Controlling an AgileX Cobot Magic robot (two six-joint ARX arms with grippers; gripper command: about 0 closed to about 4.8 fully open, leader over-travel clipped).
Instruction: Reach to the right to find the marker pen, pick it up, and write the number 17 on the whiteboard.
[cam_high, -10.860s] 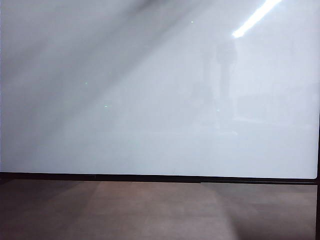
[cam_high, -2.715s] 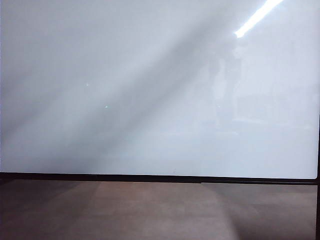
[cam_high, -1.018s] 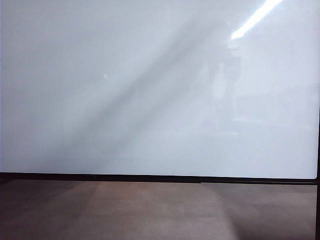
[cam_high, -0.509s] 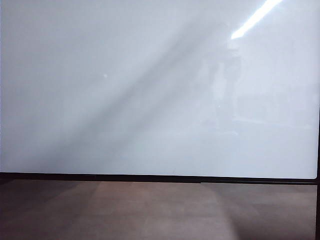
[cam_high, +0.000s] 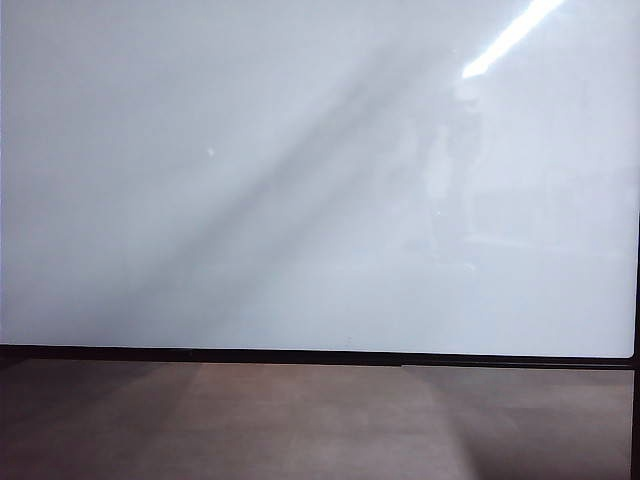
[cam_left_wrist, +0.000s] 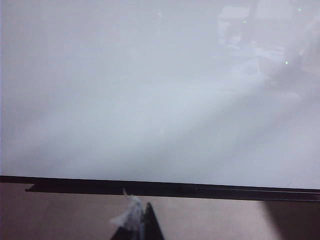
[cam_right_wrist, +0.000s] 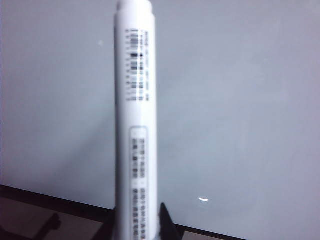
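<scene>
White marker pen stood gripped in the right pincer before the blank whiteboard; its tip was apparently out of frame, so misjudged contact could smear strokes. The left pincer, state unclear, rested over the brown surface.

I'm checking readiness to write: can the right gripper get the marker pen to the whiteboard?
Probably yes. The right gripper is shut on the marker pen, and the whiteboard behind it shows nothing in the way; the pen tip is out of frame.
</scene>
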